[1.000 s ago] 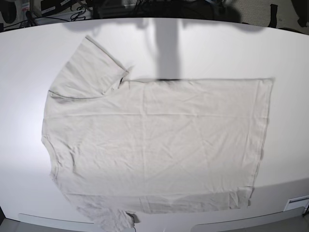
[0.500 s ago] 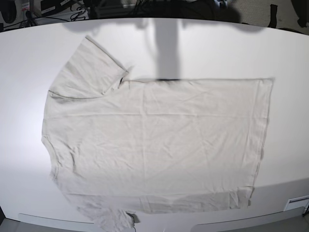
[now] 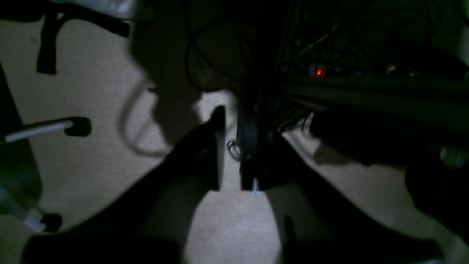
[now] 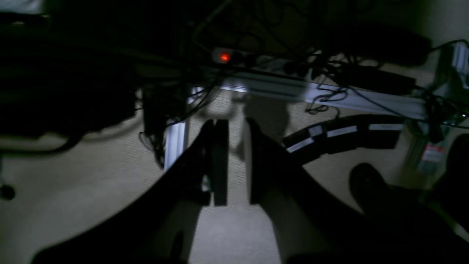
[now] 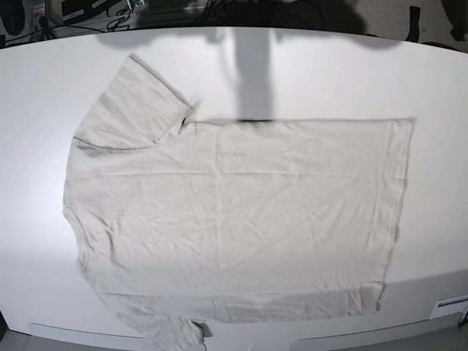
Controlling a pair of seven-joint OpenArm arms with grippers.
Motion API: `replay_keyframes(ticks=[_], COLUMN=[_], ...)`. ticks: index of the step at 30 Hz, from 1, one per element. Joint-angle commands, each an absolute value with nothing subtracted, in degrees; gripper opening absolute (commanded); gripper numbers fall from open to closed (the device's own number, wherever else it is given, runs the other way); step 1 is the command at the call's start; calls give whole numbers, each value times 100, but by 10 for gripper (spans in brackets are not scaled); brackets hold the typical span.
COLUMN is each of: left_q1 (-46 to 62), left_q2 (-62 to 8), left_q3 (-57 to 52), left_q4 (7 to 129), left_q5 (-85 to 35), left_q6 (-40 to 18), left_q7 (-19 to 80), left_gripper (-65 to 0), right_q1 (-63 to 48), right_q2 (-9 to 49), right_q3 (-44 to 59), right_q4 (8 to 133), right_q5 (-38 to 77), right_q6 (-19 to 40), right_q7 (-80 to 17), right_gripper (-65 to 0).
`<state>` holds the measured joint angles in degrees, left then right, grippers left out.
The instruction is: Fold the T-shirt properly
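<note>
The white desk [image 5: 307, 66] fills the base view, and the T-shirt [image 5: 241, 219] lies spread flat on it, collar end toward that view's left and hem along its right, one short sleeve angled up toward the far left corner and the other reaching the near edge, where it runs out of the picture. The cloth is softly creased, with a faint crease line running across the body. No container shows in any view, and nothing rests on the shirt. Compared with the earlier base pictures the shirt lies exactly as it did, with the same outline and the same creases, and neither arm has entered that view. Both wrist cameras look down, away from the desk, at a pale carpeted floor [image 3: 91, 91] in dim light. The left tool [image 3: 231, 148] hangs above that floor with its two dark fingers parallel and a narrow strip of floor visible between them, gripping nothing; dark cables [image 3: 220, 55] and a small red light [image 3: 320, 72] lie beyond it. The right tool [image 4: 236, 165] looks much the same, fingers slightly apart with empty space between, above the floor near a pale metal rail [image 4: 278, 90], a tangle of cables and another red light [image 4: 224, 57].
</note>
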<state>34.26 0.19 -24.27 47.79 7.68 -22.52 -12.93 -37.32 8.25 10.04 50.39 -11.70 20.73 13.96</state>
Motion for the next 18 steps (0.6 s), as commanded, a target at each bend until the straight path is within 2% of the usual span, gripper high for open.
replay_keyframes(ticks=[1,6,13,18], left_q1=[3638,4309,5231,5852], left_q2=[-1,-3,-56,-353], left_q3=[-2425,-2425,-2425,-2425], left_q4=[5028,6147,7922,9240], left_q5=[746,744,449,-71], left_q6=[-2272,-2276,-2502,-2512], left_q7=[-1337,-1155,-637,-298], left_gripper=[-545,-544,-544,-544], right_q1=[-3959,-4812,-6112,-6965], right_q2=[875,1214,2182,2720], right_q3=[1009,843,373,346], right_q4=[5282,6386,8114,9376], right_q5=[-1133,-1125,126,193], right_q6=[2193,2563,2571,2515], right_q7=[1479,1413,825,740], right_gripper=[-558,-558,-558,-558])
